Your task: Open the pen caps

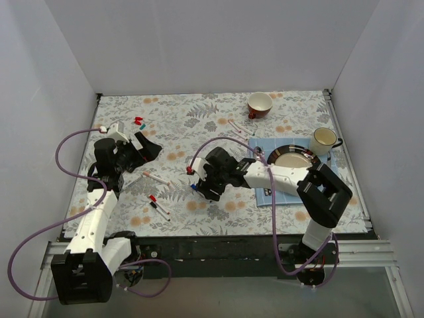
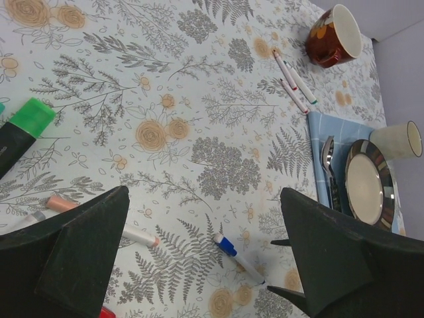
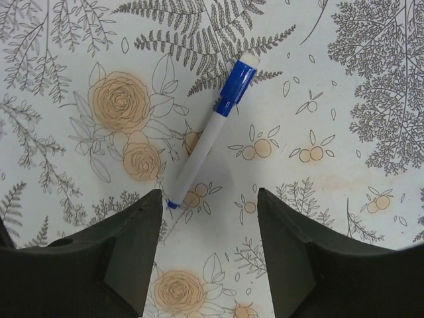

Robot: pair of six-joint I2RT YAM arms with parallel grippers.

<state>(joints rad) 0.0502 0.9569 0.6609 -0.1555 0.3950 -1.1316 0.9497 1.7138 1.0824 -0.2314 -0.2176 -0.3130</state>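
A slim white pen (image 3: 202, 142) with a blue cap (image 3: 235, 83) lies loose on the flowered cloth. My right gripper (image 3: 209, 199) hovers over it, open, the pen's small blue end just off the left fingertip (image 3: 149, 205). From above, that gripper (image 1: 199, 183) is at mid-table. My left gripper (image 1: 142, 149) stands open and empty at the left; its wrist view takes in the blue pen (image 2: 238, 255) and an orange-tipped pen (image 2: 136, 234). More pens (image 1: 158, 207) lie near the front, three pens (image 1: 238, 126) lie by the red cup, and loose red caps (image 1: 138, 120) sit at the back left.
A red cup (image 1: 260, 105) stands at the back. A cream cup (image 1: 323, 139) and a dark-rimmed cream plate (image 1: 291, 158) rest on a blue mat (image 1: 265, 193) at the right, with a spoon (image 2: 328, 159) beside the plate. A green-capped marker (image 2: 26, 122) lies at the left.
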